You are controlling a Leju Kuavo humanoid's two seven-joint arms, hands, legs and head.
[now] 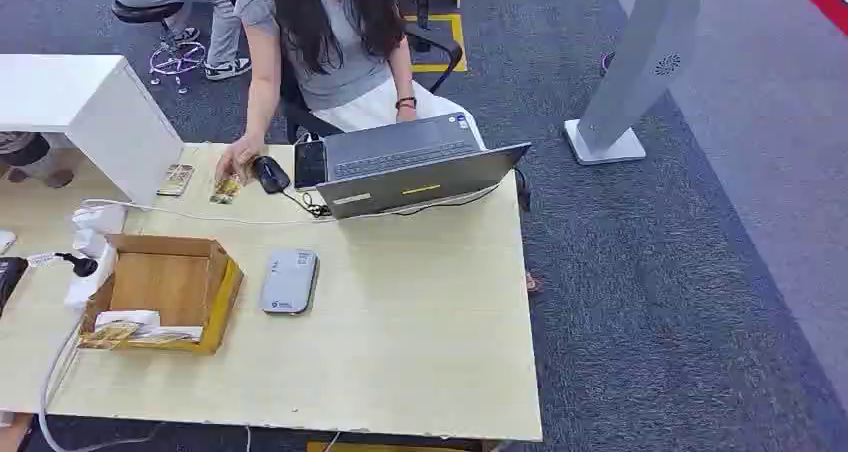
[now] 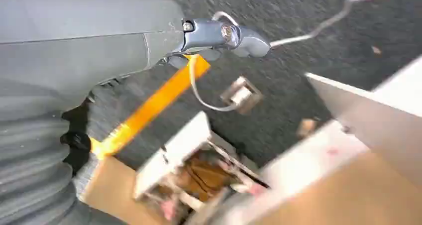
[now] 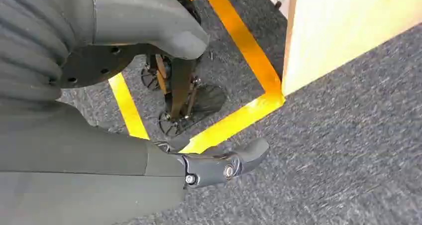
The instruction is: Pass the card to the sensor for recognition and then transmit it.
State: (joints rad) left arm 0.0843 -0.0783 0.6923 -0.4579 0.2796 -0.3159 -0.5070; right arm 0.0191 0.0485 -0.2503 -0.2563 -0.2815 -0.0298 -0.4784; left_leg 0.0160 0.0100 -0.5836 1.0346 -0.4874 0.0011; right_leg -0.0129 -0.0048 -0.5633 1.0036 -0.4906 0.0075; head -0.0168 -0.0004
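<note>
Card (image 1: 226,188) lies flat on the table (image 1: 420,322) near the far edge, under a person's hand (image 1: 238,157), just beside a black mouse (image 1: 269,173). Grey sensor (image 1: 288,280) sits mid-table, apart from the card, next to an open cardboard box (image 1: 165,290). Laptop (image 1: 410,167) stands behind.

Left hand (image 2: 219,36): hanging over dark floor, fingers extended, nothing held. The left wrist picture is heavily motion-blurred, so the clutter under it is hard to make out.

Right hand (image 3: 219,168): hanging beside the table edge above carpet and yellow tape (image 3: 239,31), fingers apart, empty.

Left hand (image 2: 124,51), right hand (image 3: 149,150) empty, fingers apart
</note>
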